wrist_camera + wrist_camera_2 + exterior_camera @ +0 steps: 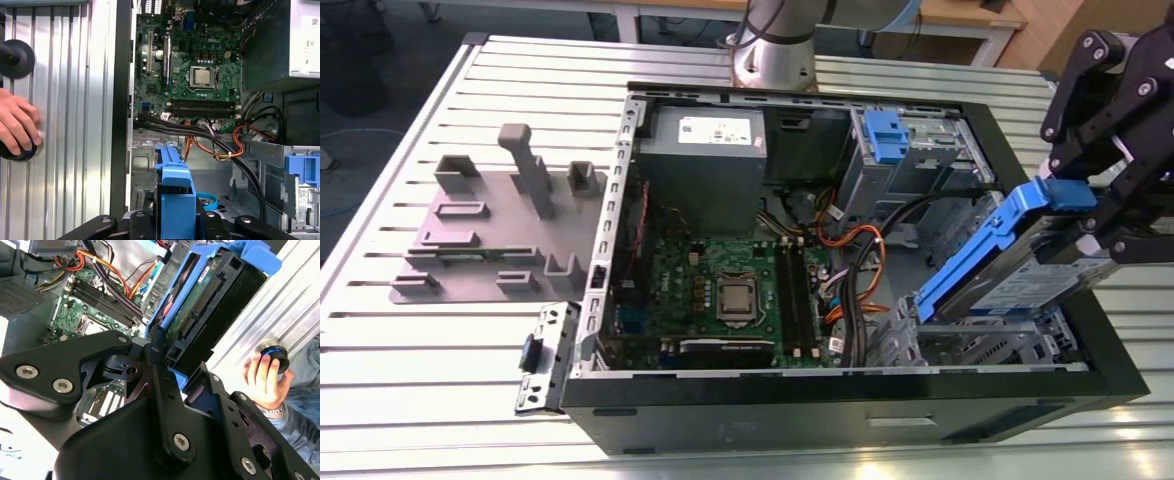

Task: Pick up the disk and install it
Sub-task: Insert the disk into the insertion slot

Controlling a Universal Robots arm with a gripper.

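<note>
Disk (1014, 265), a flat silver-metal hard drive clipped in a blue plastic bracket frame, hangs tilted over the drive-cage corner of the case at the exterior view's right, pinched at its upper end by the black claw (1101, 215); in the second wrist view its connector edge (200, 305) shows between the black linkages. Beneath everything lies the ribbed silver metal bench (440, 400). On it sits the open black desktop computer case (854, 410), with a green motherboard (734, 290) on its floor and orange and black cables (854, 250) beside that. A grey plastic stand with upright posts (500, 225) rests right beside the case, toward the exterior view's left. A person's hand (17, 125) grips a small black knob on the bench.
</note>
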